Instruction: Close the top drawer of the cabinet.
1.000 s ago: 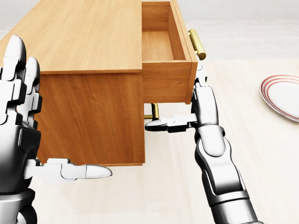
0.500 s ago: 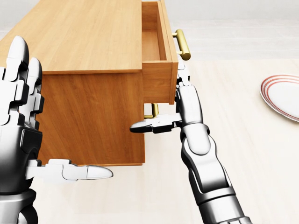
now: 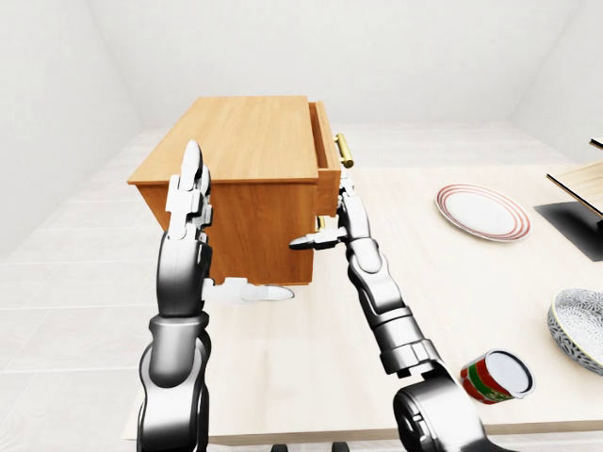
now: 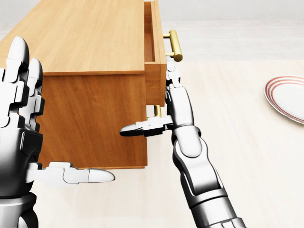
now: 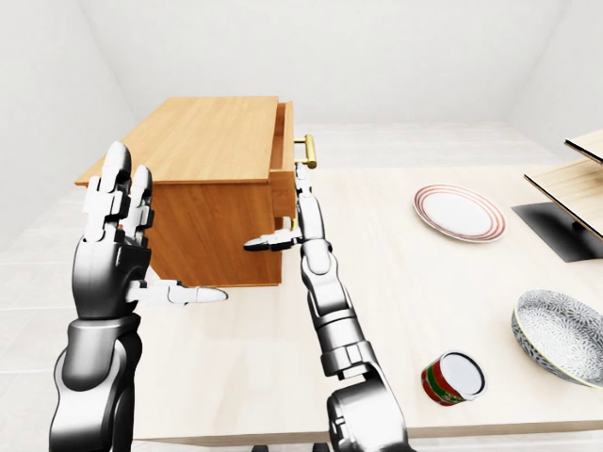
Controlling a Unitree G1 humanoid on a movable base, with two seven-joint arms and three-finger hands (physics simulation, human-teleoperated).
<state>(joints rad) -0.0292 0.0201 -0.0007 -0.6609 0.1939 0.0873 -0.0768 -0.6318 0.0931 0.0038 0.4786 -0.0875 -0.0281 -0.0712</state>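
The wooden cabinet (image 4: 90,38) stands on the table in the upper left of the head view. Its top drawer (image 4: 155,80) sticks out a short way to the right, and a narrow strip of its inside shows. The brass handle (image 4: 174,45) points right. My right hand (image 4: 168,99) is open and lies flat against the drawer's face below the handle, fingers up, thumb pointing left. My left hand (image 4: 23,118) is open at the cabinet's near left corner, thumb stretched right. A lower brass handle (image 4: 156,110) shows under the drawer.
On the light table (image 3: 452,282), a red-rimmed plate (image 3: 480,211) lies right of the cabinet. A red and green can (image 3: 497,377) lies at the bottom right, with a patterned bowl (image 3: 579,325) beside it. A wooden shelf on a black base (image 3: 577,202) stands at the right edge.
The drawer has slid left into the cabinet, from well open to a narrow gap. My right hand moved left with its face. My left hand has not moved.
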